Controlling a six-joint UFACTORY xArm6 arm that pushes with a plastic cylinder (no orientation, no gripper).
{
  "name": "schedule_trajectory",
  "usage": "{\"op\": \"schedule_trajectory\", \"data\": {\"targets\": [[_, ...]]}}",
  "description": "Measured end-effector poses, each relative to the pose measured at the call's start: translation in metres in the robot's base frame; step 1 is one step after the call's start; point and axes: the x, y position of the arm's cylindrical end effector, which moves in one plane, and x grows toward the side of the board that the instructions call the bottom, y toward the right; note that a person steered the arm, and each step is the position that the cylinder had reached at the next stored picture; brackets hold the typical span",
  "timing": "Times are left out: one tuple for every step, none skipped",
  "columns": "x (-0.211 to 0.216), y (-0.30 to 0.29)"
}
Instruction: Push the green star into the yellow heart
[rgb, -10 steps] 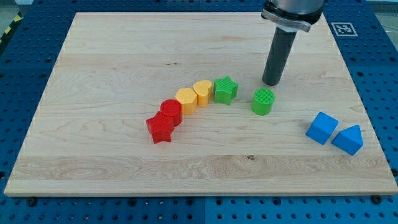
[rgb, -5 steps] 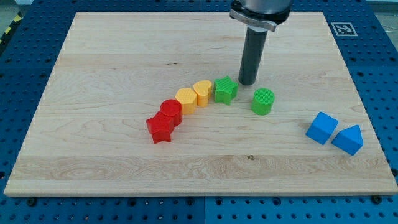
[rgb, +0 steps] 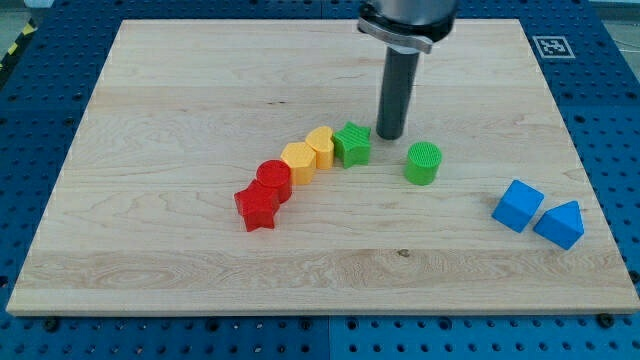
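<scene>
The green star (rgb: 352, 144) sits near the board's middle and touches the yellow heart (rgb: 321, 147) on its left. My tip (rgb: 388, 136) stands just to the right of the green star, close to its upper right edge; I cannot tell if it touches. The dark rod rises from there to the view's top.
A yellow hexagon (rgb: 298, 162), a red cylinder (rgb: 274, 180) and a red star (rgb: 257, 207) continue the row down to the left. A green cylinder (rgb: 423, 163) stands right of my tip. A blue cube (rgb: 518, 205) and a blue prism (rgb: 559, 223) lie at the right on the wooden board (rgb: 150, 270).
My tip moved left from above the green cylinder to beside the green star. The star shifted slightly left against the yellow heart, and the heart nudged left.
</scene>
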Motion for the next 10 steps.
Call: {"op": "schedule_trajectory", "data": {"targets": [[0.005,0.013],[-0.03,0.006],[-0.056,-0.031],[-0.053,-0.062],[-0.042,-0.064],[-0.03,-0.056],[-0.009,-0.046],[0.0,-0.034],[0.001,-0.022],[0.01,-0.012]]}}
